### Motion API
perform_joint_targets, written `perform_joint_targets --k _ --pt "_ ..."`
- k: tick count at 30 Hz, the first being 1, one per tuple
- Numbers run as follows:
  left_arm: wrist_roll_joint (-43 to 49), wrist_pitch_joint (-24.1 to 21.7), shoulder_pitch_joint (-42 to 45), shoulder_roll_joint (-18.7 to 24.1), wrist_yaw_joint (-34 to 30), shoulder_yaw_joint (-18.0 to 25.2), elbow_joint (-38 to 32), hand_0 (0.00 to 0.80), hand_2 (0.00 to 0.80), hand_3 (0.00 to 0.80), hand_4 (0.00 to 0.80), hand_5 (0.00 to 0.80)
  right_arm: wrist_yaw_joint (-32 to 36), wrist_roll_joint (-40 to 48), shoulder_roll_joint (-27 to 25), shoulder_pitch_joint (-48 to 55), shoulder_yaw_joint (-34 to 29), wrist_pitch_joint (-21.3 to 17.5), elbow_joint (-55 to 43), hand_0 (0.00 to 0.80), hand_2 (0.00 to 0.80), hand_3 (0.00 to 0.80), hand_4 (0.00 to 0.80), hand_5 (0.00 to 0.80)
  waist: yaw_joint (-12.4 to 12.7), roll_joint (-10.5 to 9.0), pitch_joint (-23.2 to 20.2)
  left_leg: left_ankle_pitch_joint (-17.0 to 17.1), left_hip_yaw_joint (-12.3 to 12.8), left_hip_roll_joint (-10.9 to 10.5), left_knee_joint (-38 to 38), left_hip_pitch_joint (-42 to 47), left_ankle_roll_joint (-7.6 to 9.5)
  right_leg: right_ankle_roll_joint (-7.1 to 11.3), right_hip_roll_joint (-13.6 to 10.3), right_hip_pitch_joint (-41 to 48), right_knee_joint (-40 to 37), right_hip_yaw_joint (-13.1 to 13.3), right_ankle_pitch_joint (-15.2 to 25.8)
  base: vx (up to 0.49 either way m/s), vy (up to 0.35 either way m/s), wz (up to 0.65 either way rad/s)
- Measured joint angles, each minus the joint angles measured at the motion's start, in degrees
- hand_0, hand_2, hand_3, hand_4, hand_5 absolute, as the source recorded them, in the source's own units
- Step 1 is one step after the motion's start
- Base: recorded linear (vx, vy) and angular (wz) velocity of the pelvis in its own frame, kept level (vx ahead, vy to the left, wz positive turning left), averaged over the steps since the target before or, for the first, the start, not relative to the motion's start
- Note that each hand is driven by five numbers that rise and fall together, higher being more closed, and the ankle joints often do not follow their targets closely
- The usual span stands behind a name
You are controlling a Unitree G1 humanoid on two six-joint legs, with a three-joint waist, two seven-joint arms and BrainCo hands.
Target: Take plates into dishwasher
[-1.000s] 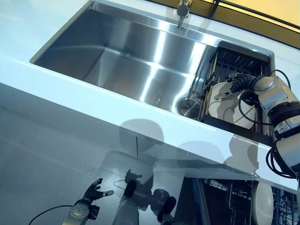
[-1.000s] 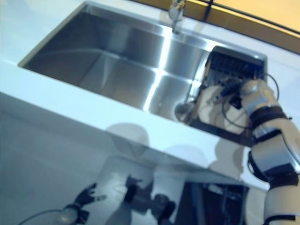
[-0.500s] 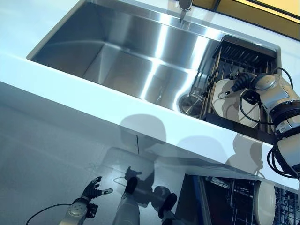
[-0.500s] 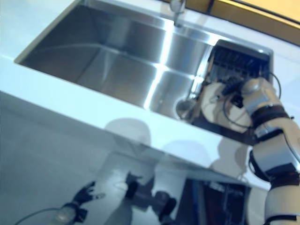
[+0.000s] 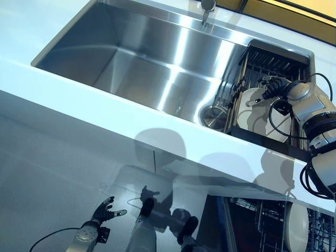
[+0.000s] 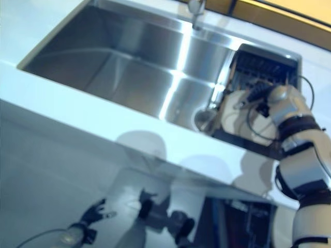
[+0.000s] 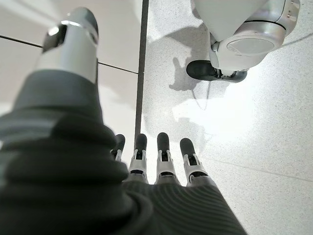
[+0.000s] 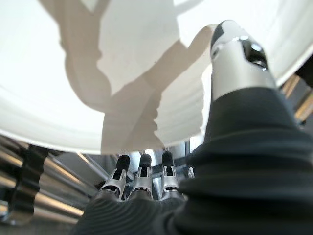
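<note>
Steel lines the sink, set into a white bench, with a tap at its far edge and a round drain near its right end. Just right of the drain, a dark rack sits in the sink's right end and holds a white plate lying nearly flat. The right hand reaches into the rack at the rim of the plate. Its wrist view shows the thumb lying against the plate's white face and the fingers pointing straight under the rim toward the rack's bars; nothing is curled round the plate, so the hand is spread and holds nothing, and whether the fingers touch the rim cannot be told. Below the bench's near edge, at the lower right of the eye views, the dishwasher stands open with another white plate upright in its wire basket. The left hand hangs low over the pale speckled floor, well apart from the sink, with its fingers extended and its thumb held away from them, empty.
</note>
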Motion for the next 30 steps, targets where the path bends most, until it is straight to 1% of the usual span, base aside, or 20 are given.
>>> perform_joint_targets --k 7,14,25,30 --pt "0.0 -0.3 0.2 0.0 0.0 0.0 0.0 0.0 0.0 0.0 0.0 0.0 0.1 0.0 -0.5 -0.1 0.1 0.1 0.0 0.0 0.0 0.0 0.0 0.0 0.2 -0.06 0.0 0.0 0.0 0.0 0.1 0.0 0.0 -0.05 0.0 0.0 0.0 0.1 0.1 0.0 0.0 0.0" --pt "0.0 -1.0 0.3 0.0 0.0 0.0 0.0 0.0 0.0 0.0 0.0 0.0 2.2 0.1 -0.5 -0.1 0.4 0.5 0.0 0.0 0.0 0.0 0.0 0.0 0.5 -0.15 0.1 0.0 0.0 0.0 0.1 -0.2 0.0 -0.05 0.0 -0.2 0.0 0.1 0.1 0.0 0.0 0.0" --pt "-0.1 -1.0 0.3 0.2 0.1 0.0 -0.1 0.0 0.0 0.0 0.0 0.0 4.7 0.1 -0.5 -0.1 2.3 0.5 0.1 0.0 0.0 0.0 0.0 0.0 0.6 -1.08 0.5 0.0 0.1 0.0 0.1 -0.5 -0.02 -0.07 0.0 -0.6 0.0 0.3 0.1 0.0 0.0 0.0" --pt "-0.4 -1.0 0.3 0.2 0.1 0.0 -0.3 0.0 0.0 0.0 0.0 0.0 5.3 0.0 -0.5 -0.3 2.3 0.3 0.1 0.0 0.0 0.0 0.0 0.0 0.6 -1.13 0.5 0.0 0.1 0.0 0.1 -1.0 -0.01 -0.07 0.0 -1.2 0.0 0.6 0.3 0.0 0.0 0.0"
